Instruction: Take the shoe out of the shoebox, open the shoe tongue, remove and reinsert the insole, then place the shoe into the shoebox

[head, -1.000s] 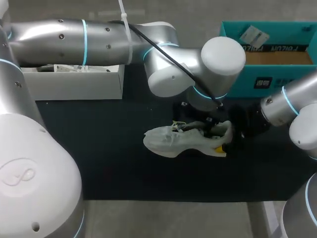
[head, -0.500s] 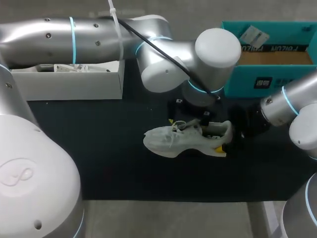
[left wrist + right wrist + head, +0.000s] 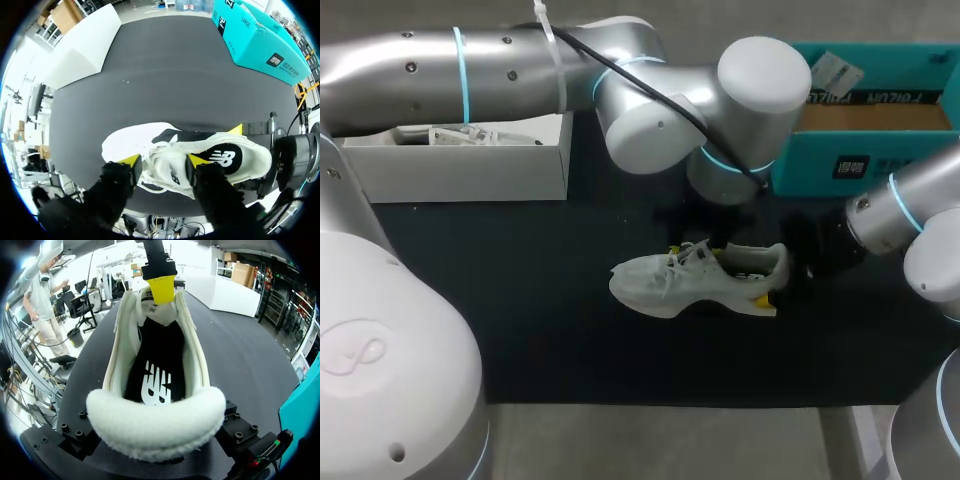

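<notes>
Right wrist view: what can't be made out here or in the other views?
Right wrist view: the shoe fills it, hiding how the right end effector grips.
Head view: the left arm largely hides the left end effector.
Head view: the edge cuts off the teal box.

From the head camera, the left arm [image 3: 520, 70] covers nearly all of the left gripper [image 3: 696, 249]; only two specks of yellow show by the laces of the shoe [image 3: 695, 282]. The same arm hides a corner of the teal shoebox [image 3: 810, 155], which the picture's edges also cut off, and the back of the white box [image 3: 470, 175]. The right gripper [image 3: 768, 275] is lost in shadow at the heel, one yellow tip showing. In the right wrist view the padded heel collar blocks that gripper's own tips, and the insole [image 3: 157, 365] runs out of sight under the tongue [image 3: 152, 307]. In the left wrist view the left gripper's black fingers [image 3: 117, 180] cover the shoe's near side.
</notes>
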Tool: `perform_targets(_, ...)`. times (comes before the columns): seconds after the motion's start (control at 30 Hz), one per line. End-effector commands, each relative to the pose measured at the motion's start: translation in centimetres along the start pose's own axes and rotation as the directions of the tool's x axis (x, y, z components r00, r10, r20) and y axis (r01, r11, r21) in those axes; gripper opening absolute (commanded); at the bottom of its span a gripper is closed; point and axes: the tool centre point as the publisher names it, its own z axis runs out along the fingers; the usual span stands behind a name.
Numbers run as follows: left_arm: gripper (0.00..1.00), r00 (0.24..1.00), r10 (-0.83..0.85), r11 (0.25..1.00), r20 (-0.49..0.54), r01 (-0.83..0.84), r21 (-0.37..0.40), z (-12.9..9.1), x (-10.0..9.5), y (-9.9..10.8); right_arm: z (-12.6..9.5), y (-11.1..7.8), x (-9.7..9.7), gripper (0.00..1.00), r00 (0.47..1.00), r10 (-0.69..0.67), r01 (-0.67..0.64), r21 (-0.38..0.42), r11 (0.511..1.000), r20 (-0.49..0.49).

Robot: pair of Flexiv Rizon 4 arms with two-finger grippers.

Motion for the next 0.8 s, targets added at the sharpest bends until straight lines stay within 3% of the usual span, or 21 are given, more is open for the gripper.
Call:
perform_targets(0.03,0.00,1.000,-0.028,0.999,0.008,0.028,-0.017,0.0,0.5,0.3,0.5,-0.1,-0.1,0.00,1.000,0.001,-0.001,0.004,1.000,0.002)
perform_targets(0.3,0.00,0.997,-0.068,0.995,-0.035,0.065,-0.079,-0.4,0.5,1.3,0.5,-0.1,-0.1,0.00,1.000,0.001,-0.001,0.004,1.000,0.002)
perform_targets(0.8,0.00,0.964,-0.167,0.982,-0.207,0.144,-0.121,-3.4,-2.9,0.2,0.5,-0.1,-0.1,0.00,1.000,0.001,-0.001,0.004,1.000,0.002)
